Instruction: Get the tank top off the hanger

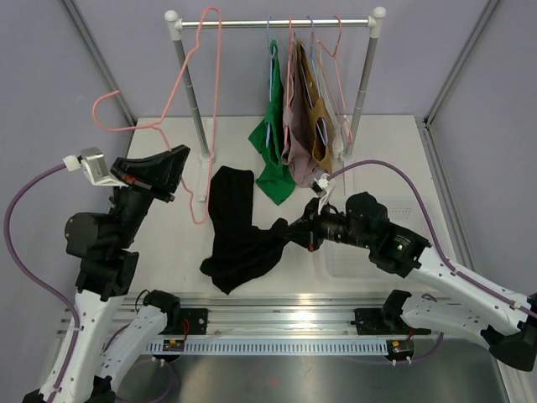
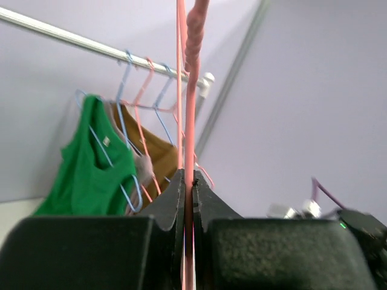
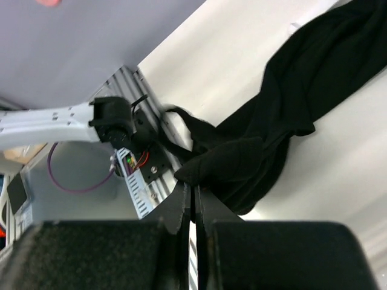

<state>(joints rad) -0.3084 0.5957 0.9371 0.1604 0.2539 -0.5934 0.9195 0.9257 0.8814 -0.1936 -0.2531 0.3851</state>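
Top external: white table [image 1: 386,143]; black tank top [image 1: 239,243] crumpled; lilac walls [image 1: 243,84].

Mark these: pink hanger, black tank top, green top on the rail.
pink hanger [image 2: 191,121], left wrist view, on its straight upright wire
black tank top [image 1: 235,235], top external view, middle of the body
green top [image 1: 273,164], top external view, lower front

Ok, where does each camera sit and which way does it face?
Top external: above and behind the bases, facing down on table and rack; left arm and right arm show.
Left wrist: faces up along the left claw, shut on the pink hanger.
Right wrist: faces down past the right claw, shut on the black tank top.
Shared: top and right wrist both show that tank top.
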